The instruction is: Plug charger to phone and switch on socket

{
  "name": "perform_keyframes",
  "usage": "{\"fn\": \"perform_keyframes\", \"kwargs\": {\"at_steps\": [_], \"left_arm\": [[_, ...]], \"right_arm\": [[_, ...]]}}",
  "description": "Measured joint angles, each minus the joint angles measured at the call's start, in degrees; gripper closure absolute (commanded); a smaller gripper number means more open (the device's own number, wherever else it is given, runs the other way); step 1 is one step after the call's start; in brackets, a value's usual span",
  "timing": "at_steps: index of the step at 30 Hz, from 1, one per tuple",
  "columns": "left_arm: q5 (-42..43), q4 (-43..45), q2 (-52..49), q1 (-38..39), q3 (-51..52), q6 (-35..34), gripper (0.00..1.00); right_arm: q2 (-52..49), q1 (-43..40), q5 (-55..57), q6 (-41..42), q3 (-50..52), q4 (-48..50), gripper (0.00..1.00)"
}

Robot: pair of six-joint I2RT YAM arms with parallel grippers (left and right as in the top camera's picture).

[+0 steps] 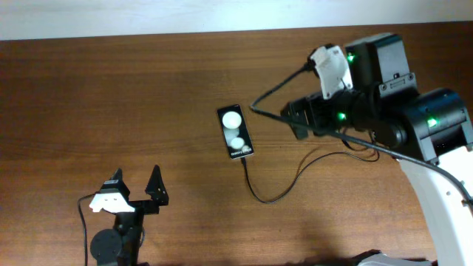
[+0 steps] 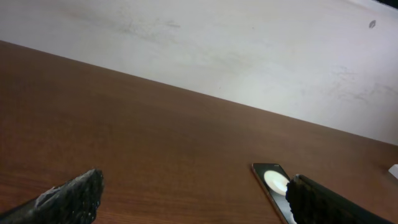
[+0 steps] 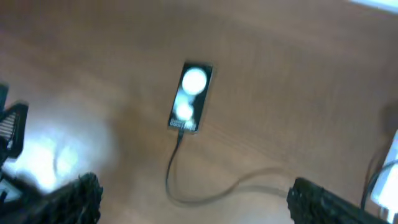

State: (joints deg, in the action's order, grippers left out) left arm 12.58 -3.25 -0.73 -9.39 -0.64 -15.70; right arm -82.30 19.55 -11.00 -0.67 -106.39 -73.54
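The black phone (image 1: 236, 131) lies flat mid-table, its two white round patches facing up. The thin black charger cable (image 1: 267, 198) runs from the phone's near end, loops and passes under my right arm; its tip sits at the phone's end. My right gripper (image 1: 297, 120) hovers open and empty, right of the phone. In the blurred right wrist view the phone (image 3: 189, 96) and cable (image 3: 186, 186) lie beyond the open fingers (image 3: 196, 202). My left gripper (image 1: 135, 182) is open and empty near the front left. The socket is hidden under my right arm in the overhead view.
A white shape (image 3: 387, 180) shows at the right edge of the right wrist view, too cut off to identify. The left wrist view shows the phone (image 2: 272, 182) beside its right finger, with the open fingers (image 2: 199, 205) over bare wood. A pale wall (image 2: 249, 50) borders the table's far edge.
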Motion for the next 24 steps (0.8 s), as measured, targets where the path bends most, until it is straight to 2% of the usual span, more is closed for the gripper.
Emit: {"fn": "perform_keyframes", "kwargs": {"at_steps": [5, 11, 13, 19, 24], "left_arm": [[-0.24, 0.0, 0.0, 0.0, 0.0, 0.0, 0.01], [-0.63, 0.0, 0.0, 0.0, 0.0, 0.0, 0.01], [-0.68, -0.02, 0.07, 0.0, 0.0, 0.02, 0.01], [-0.68, -0.04, 0.11, 0.0, 0.0, 0.0, 0.01], [-0.68, -0.04, 0.11, 0.0, 0.0, 0.02, 0.01]], "right_arm": [[5.29, 0.0, 1.09, -0.24, 13.31, 18.45, 0.01], [23.69, -0.87, 2.12, -0.61, 46.1, 40.79, 0.01], [30.93, -2.34, 2.1, -0.61, 56.06, 44.48, 0.02], [51.19, -3.65, 2.12, -0.63, 74.95, 53.62, 0.01], [66.25, -7.5, 2.1, 1.25, 85.85, 57.72, 0.01]]}}
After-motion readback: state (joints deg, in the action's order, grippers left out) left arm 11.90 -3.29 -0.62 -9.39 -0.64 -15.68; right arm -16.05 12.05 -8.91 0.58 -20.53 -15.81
